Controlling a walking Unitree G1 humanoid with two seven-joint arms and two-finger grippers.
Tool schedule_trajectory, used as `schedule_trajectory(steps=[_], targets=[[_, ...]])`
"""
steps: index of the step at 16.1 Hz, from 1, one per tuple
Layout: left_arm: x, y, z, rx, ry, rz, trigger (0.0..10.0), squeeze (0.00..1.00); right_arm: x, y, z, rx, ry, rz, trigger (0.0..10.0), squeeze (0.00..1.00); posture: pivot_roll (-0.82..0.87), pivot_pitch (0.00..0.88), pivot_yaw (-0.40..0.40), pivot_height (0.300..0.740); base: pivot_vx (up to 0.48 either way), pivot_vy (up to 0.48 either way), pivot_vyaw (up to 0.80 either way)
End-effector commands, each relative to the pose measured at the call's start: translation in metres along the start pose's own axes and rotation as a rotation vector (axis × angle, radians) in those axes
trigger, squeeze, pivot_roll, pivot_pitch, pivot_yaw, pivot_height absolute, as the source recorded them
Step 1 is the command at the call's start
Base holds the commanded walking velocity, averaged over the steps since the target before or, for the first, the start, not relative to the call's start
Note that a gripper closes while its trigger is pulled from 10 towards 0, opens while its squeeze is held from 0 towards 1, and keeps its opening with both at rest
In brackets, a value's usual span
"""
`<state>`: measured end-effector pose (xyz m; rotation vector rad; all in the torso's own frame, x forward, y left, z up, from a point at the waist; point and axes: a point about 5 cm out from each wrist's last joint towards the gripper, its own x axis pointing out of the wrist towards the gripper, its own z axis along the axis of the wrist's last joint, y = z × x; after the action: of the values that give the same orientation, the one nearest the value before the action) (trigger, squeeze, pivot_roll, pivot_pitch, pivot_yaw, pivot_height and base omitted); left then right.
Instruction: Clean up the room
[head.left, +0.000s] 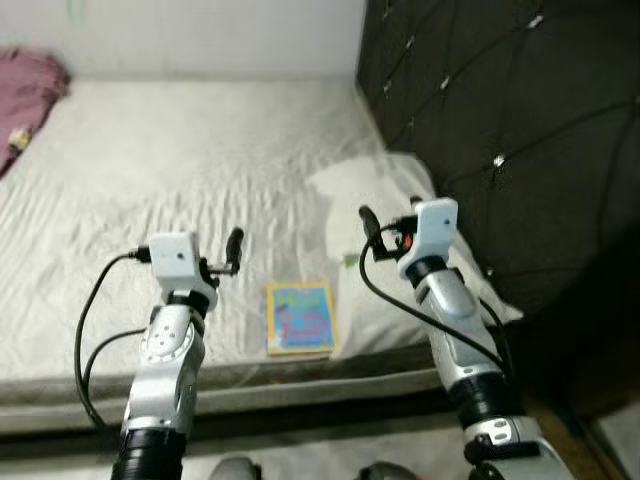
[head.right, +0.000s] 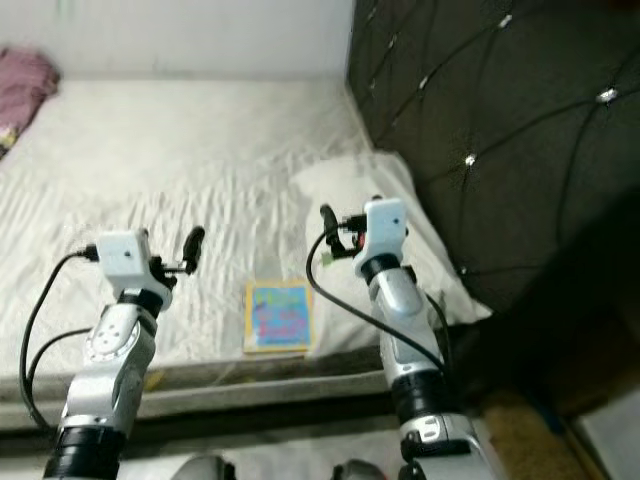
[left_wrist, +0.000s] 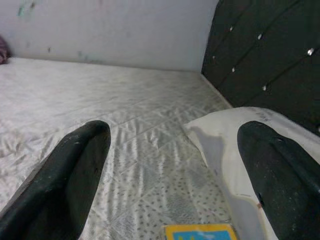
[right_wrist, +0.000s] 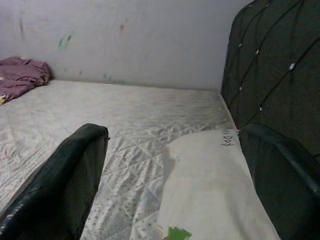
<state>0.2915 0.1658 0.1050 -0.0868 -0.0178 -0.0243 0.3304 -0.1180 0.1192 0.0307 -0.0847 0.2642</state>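
A small book with a yellow and blue cover (head.left: 300, 318) lies flat on the white mattress (head.left: 180, 150), close to its near edge. My left gripper (head.left: 233, 252) hovers open just left of the book, whose top edge (left_wrist: 200, 232) shows low in the left wrist view. To the book's right, my right gripper (head.left: 372, 228) is held open over the near end of a white pillow (head.left: 372, 185). Nothing is between either pair of fingers. A small green design is printed near the pillow's edge.
A dark tufted headboard (head.left: 500, 120) rises along the right side of the bed. A crumpled purple cloth (head.left: 28, 85) sits at the far left corner against the pale wall (right_wrist: 125, 40). The bed's dark front rim (head.left: 300, 400) runs below my arms.
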Motion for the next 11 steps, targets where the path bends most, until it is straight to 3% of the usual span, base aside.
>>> schedule_trajectory(steps=[1,6,11], targets=[[-0.0008,0.0085,0.0003,0.012,0.008,0.019,10.0,0.00,0.0036,0.0086,0.0025,0.003,-0.005,0.032,10.0,0.00,-0.04,0.000,-0.027,0.740,0.000,0.480,0.00],[0.0007,0.0085,0.0018,0.023,0.002,0.033,10.0,0.00,0.0058,0.0117,0.0069,-0.003,-0.023,0.041,10.0,0.00,-0.04,0.000,-0.030,0.740,0.000,0.480,0.00],[0.0017,0.0086,0.0024,0.014,-0.004,0.035,10.0,0.00,0.0058,0.0122,0.0063,-0.001,-0.016,0.049,10.0,0.00,-0.04,0.000,-0.031,0.740,0.000,0.480,-0.57]])
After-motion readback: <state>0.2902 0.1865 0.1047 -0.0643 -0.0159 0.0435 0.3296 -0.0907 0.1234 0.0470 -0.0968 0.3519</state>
